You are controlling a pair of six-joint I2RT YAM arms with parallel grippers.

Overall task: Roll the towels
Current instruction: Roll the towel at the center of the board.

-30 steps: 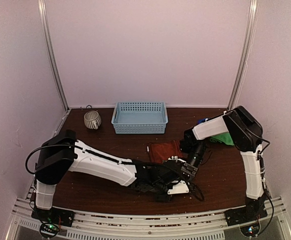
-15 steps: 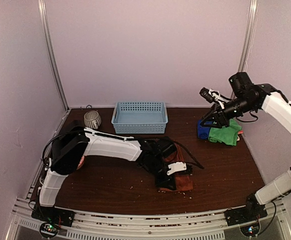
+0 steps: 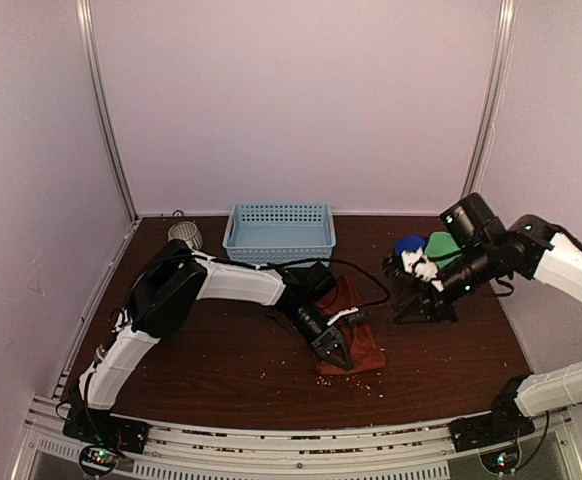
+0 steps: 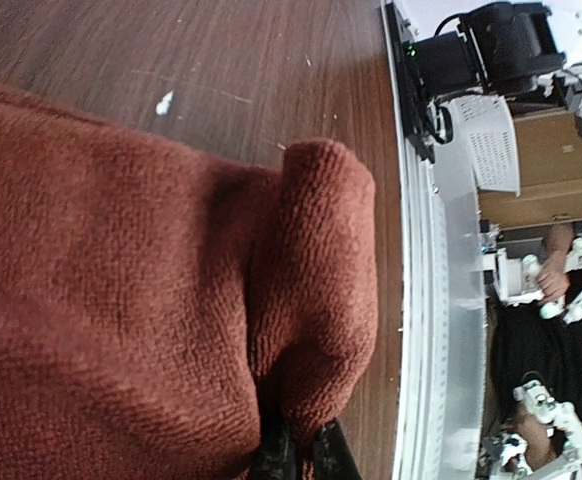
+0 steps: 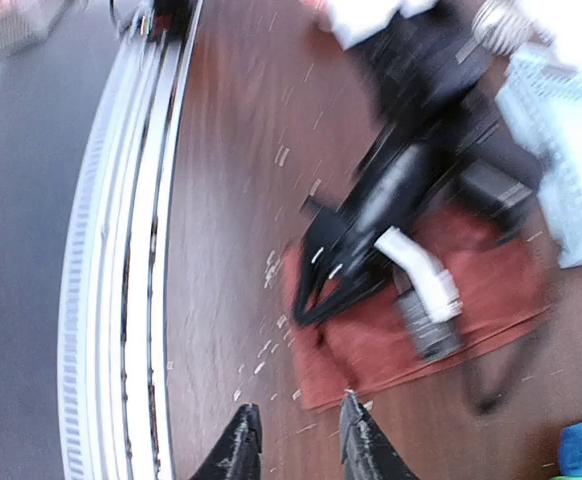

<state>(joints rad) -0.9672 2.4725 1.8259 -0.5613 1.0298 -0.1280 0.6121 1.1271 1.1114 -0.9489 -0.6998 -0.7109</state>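
Observation:
A rust-red towel [image 3: 359, 338] lies on the table right of centre, and it fills the left wrist view [image 4: 121, 280]. My left gripper [image 3: 337, 350] [image 4: 299, 455] is shut on a raised fold at the towel's near edge. The right gripper [image 3: 411, 308] [image 5: 301, 445] hovers just right of the towel, open, with only bare table between its fingers. In the right wrist view the red towel [image 5: 471, 290] lies ahead with the left gripper [image 5: 341, 260] on it. A blue towel [image 3: 409, 243] and a green towel [image 3: 443, 246] sit at the back right behind the right arm.
A light blue lattice basket [image 3: 279, 235] stands at the back centre. A small patterned mug [image 3: 183, 234] is at the back left. Crumbs are scattered on the table near the towel. The metal rail [image 3: 271, 440] runs along the near table edge.
The right arm has come up from low beside the red towel to high above the table. The left gripper stays pinched on the towel, shifted slightly.

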